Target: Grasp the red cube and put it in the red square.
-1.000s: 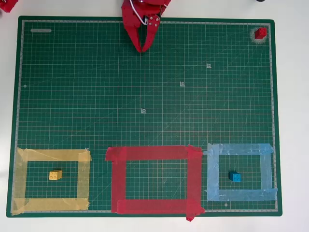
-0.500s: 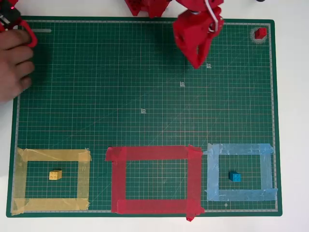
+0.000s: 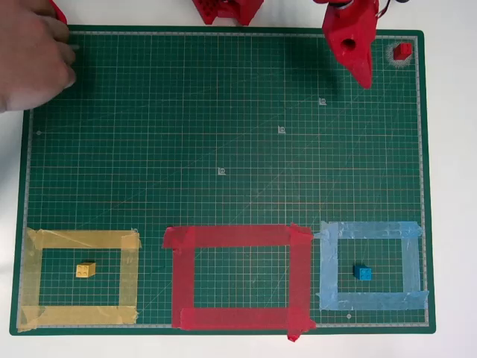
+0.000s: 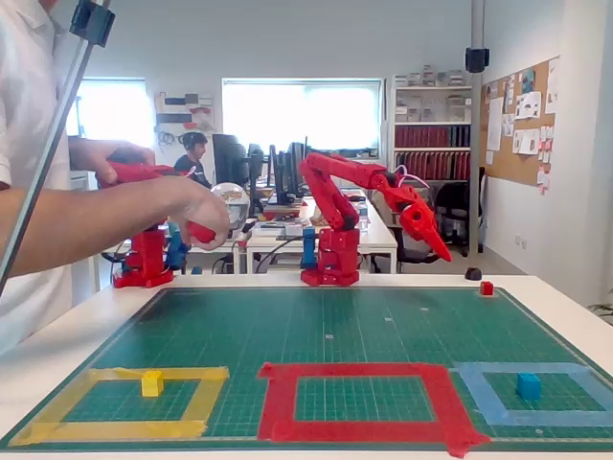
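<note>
We hover our hand [image 3: 364, 79], fingers seemingly together, above the mat just beside the red cube [image 3: 402, 51], lining up a grasp; the red square [image 3: 237, 236] sits well apart.

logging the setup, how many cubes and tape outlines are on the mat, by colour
red cube: 1
yellow cube: 1
blue cube: 1
red tape outline: 1
yellow tape outline: 1
light blue tape outline: 1
Total: 6, that is 3 cubes and 3 outlines
</note>
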